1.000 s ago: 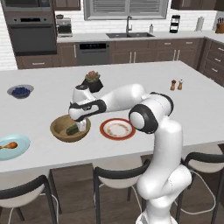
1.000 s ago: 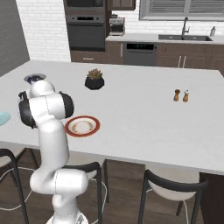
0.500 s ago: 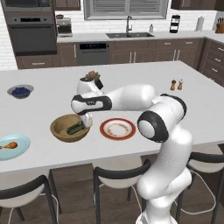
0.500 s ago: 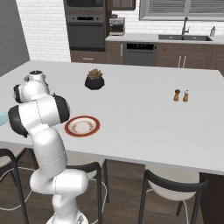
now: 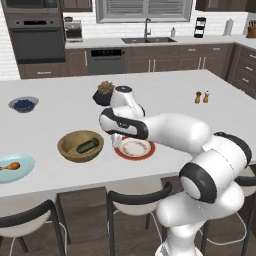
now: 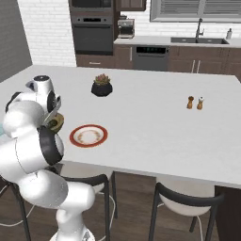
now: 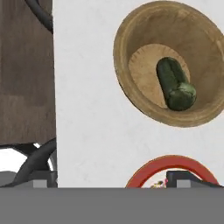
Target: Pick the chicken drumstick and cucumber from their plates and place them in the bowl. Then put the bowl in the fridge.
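Cucumber [image 5: 87,146] is down in the wooden bowl [image 5: 69,150], lying tilted with one end propped on the side of it, nothing else touching it. Gripper [image 5: 117,141] hangs above the red-rimmed plate [image 5: 134,148], to the right of the bowl in the left base view. In the hand view the fingers [image 7: 178,176] show as dark tips at the bottom edge, over the red rim, with the bowl well ahead of them. They read as spread wide and empty — nothing between them.

Drumstick [image 5: 10,166] sits on the pale blue plate [image 5: 24,162] at the near left edge of the tabletop [image 5: 165,95], on the far side of the bowl from the fingers and well apart from them. So my read: cucumber half done, drumstick next, fridge step not begun.

Risks from here:
- Straight path to the drumstick passes over the bowl. Travel too low and a finger clips the rim, shoving the bowl or tipping the cucumber out.
- Drumstick is small, tapered and probably slick. An off-centre pinch near the bone end could squirt it off the plate, and that plate is close to the tabletop edge — a drop to the floor is possible.
- Plate is light; pressing down on it could slide it.
- Later, the bowl is wide, so a rim grip may let it tilt and spill both items.
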### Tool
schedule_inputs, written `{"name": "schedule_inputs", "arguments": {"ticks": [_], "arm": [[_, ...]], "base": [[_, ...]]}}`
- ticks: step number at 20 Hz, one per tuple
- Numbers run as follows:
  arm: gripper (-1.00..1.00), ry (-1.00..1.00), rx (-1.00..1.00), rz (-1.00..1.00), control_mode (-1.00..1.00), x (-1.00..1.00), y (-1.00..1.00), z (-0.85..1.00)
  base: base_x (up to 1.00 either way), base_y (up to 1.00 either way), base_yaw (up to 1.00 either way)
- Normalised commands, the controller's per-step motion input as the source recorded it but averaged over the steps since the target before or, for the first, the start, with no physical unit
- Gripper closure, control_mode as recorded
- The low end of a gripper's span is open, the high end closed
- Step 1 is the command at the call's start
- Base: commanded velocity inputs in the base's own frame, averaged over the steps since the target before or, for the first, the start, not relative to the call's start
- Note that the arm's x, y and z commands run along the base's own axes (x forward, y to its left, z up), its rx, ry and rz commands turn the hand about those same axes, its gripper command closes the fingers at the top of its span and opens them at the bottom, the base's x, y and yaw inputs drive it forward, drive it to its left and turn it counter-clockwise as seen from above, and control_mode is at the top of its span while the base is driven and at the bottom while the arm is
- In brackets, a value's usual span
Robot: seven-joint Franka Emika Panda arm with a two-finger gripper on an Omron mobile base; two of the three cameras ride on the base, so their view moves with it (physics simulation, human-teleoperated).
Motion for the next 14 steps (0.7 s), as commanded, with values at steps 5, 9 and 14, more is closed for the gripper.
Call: {"name": "schedule_inputs", "arguments": {"ticks": [5, 9, 14], "arm": [[-1.0, 0.0, 0.21, -0.74, -1.0, -0.5, -0.02, 0.0], [-1.0, 0.0, 0.35, -0.47, -1.0, -0.58, -0.36, 0.21], [-1.0, 0.01, 0.31, -0.62, -1.0, -0.57, -0.25, 0.17]], "base": [[0.0, 0.0, 0.0], [0.0, 0.0, 0.0], [0.0, 0.0, 0.0]]}}
